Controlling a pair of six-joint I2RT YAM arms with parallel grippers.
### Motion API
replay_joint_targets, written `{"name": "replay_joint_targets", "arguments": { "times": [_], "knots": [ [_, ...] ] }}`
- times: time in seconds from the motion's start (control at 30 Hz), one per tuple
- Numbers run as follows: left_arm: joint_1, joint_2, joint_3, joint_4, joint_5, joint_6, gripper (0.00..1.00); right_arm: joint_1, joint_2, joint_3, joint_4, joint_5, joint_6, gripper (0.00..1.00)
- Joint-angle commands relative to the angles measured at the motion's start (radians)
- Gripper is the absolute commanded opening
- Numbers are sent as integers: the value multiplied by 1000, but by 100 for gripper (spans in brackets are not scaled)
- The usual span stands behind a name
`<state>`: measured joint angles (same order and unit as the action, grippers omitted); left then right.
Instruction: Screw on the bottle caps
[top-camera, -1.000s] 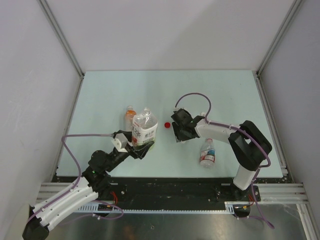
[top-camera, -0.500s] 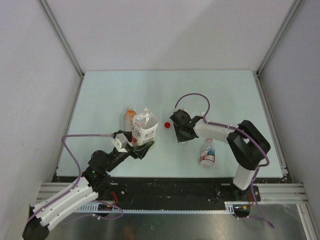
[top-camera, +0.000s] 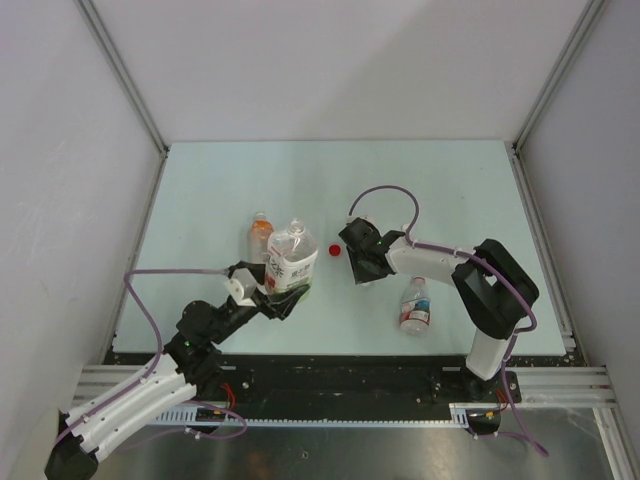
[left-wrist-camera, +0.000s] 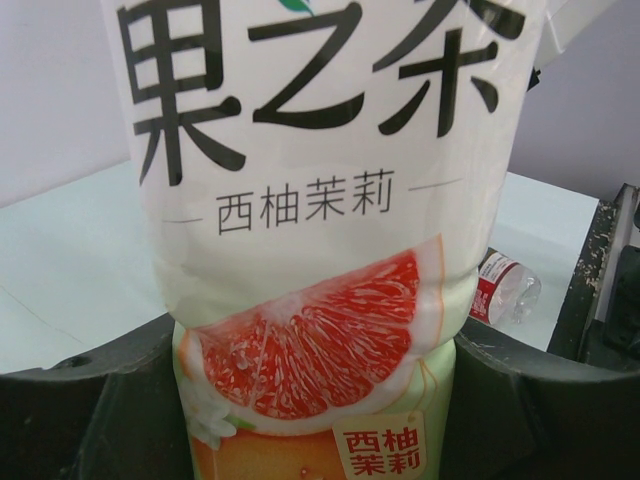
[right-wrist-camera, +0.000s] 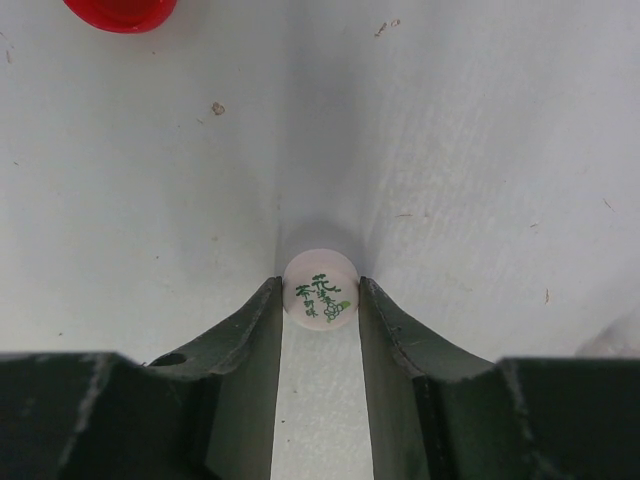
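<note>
- The right gripper (right-wrist-camera: 320, 297) pinches a white cap (right-wrist-camera: 320, 286) on the table (right-wrist-camera: 480, 150) — one finger touching each side.
- The red cap (right-wrist-camera: 120, 10) lies at its 11 o'clock.
- The left gripper (left-wrist-camera: 315, 390) clamps the upright white-label bottle (left-wrist-camera: 320, 200); the orange bottle (top-camera: 260, 235) stands at its 10 o'clock.

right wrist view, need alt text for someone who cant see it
A tiny white cap with green print sits on the pale table, pinched at the tips of the dark right gripper. A red cap is cut off at the top left edge.
</note>
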<state>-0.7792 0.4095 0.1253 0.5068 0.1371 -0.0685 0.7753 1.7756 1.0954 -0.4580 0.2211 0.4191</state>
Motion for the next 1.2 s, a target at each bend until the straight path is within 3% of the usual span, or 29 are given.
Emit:
{"name": "replay_joint_targets", "arguments": {
  "times": [0.0,0.17,0.3,0.5,0.7,0.87,1.17],
  "knots": [
    [3,7,2,49,34,46,4,5,-3,24,-11,21,1,22],
    [2,54,19,49,181,145,1,-11,-146,24,-23,-32,-58,13],
    [3,101,33,49,188,225,0,-57,-300,24,-59,-149,-112,7],
    [3,196,36,49,201,242,0,-152,-541,24,-68,-422,-264,3],
    [4,318,57,44,227,239,0,-308,-719,23,-52,-796,-380,3],
    [3,378,95,18,231,245,0,-332,-781,22,-74,-1009,-439,0],
    [4,423,126,-5,300,259,0,-280,-771,22,-59,-1135,-446,1]
  ]
}}
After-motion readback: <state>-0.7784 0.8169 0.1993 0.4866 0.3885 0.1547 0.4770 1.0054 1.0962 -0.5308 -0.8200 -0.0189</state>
